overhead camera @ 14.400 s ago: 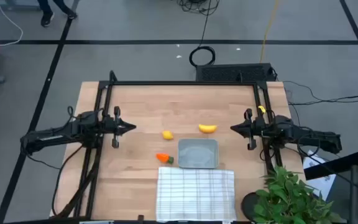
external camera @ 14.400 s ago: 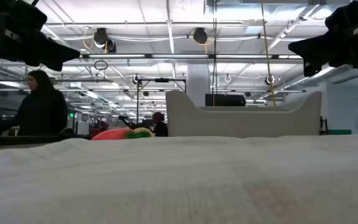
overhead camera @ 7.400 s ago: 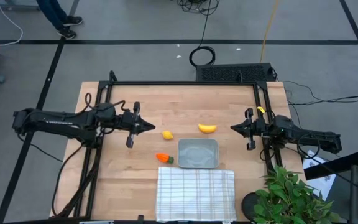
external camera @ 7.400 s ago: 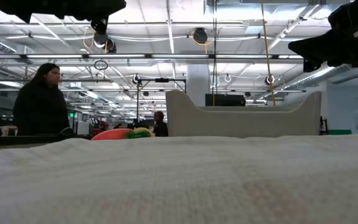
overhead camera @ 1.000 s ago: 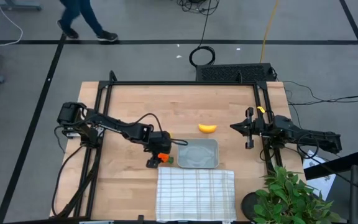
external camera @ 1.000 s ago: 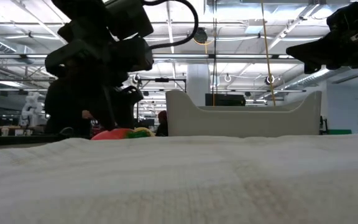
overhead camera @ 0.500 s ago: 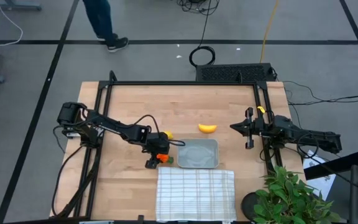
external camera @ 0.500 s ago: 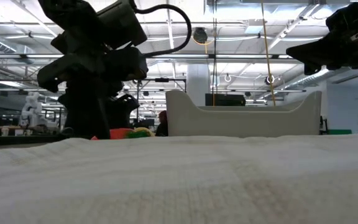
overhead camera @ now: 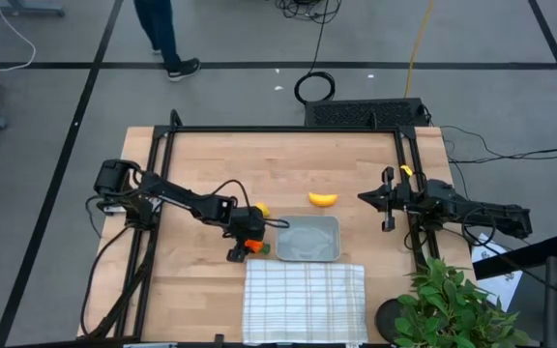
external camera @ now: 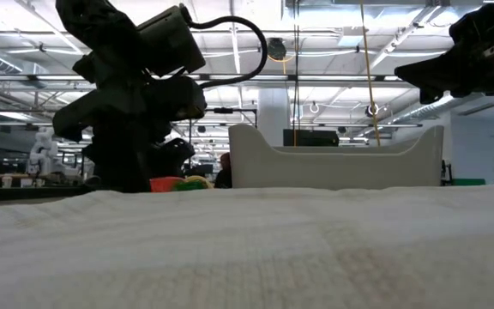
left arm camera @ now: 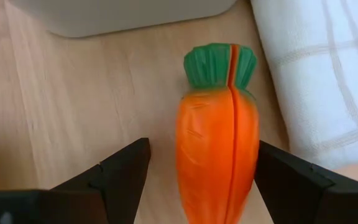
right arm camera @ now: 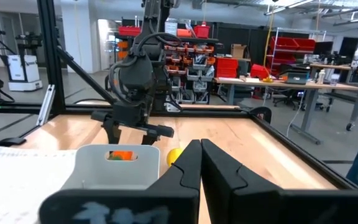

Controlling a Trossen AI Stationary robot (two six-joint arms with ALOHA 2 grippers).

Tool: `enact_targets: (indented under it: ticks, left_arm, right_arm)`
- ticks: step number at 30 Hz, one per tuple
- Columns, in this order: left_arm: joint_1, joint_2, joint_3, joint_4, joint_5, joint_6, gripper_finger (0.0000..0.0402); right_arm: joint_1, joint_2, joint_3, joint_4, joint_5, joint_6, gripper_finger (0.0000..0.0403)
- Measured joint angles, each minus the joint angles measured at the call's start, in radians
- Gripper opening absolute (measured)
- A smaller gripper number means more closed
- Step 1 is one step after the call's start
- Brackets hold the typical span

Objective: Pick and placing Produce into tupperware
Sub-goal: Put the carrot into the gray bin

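The orange carrot [left arm camera: 216, 149] with its green top [left arm camera: 219, 65] lies flat on the wooden table, just left of the grey tupperware [overhead camera: 307, 239]. My left gripper [left arm camera: 204, 146] is open and low over the carrot, with one finger on each side of its thick end. The yellow lemon [overhead camera: 260, 209] lies just beyond that gripper. The banana [overhead camera: 323, 200] lies past the tupperware's far edge. My right gripper [overhead camera: 367, 200] is shut and hovers at the table's right, holding nothing. My left gripper comes at the carrot from above, its fingers along the carrot's two long sides. One finger [left arm camera: 278, 174] stands right against the carrot's side [left arm camera: 253, 155]; whether it touches, I cannot tell. The other finger [left arm camera: 126, 171] is apart from it.
A white checked cloth [overhead camera: 306, 300] lies at the near edge, close to the carrot and the tupperware. A black frame [overhead camera: 167, 174] borders the table left, right and far. A green plant [overhead camera: 453, 300] stands at the near right corner. A person [overhead camera: 162, 39] walks beyond the table.
My left gripper has come down around the carrot and shifted a little toward the near edge, still open. The lemon still shows just beyond the gripper. The carrot has stayed in place.
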Motion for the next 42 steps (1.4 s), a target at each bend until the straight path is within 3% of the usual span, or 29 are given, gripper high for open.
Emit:
enact_targets:
  ticks: [10,19,23,42]
  left_arm:
    - [0.0,-0.032,-0.004,0.0,0.003,-0.001,0.027]
    - [0.0,-0.047,0.03,-0.068,0.007,0.012,0.0156]
    - [0.0,-0.047,0.051,-0.107,0.006,0.014,0.0126]
    - [0.0,-0.048,0.27,-0.392,-0.031,0.098,0.0136]
  right_arm:
    - [0.0,0.005,0.0,0.003,0.0,0.0,0.0]
    - [0.0,0.005,0.0,0.003,0.0,0.0,0.0]
    - [0.0,0.005,0.0,0.003,0.0,0.0,0.0]
    - [0.0,0.005,0.0,0.003,0.0,0.0,0.0]
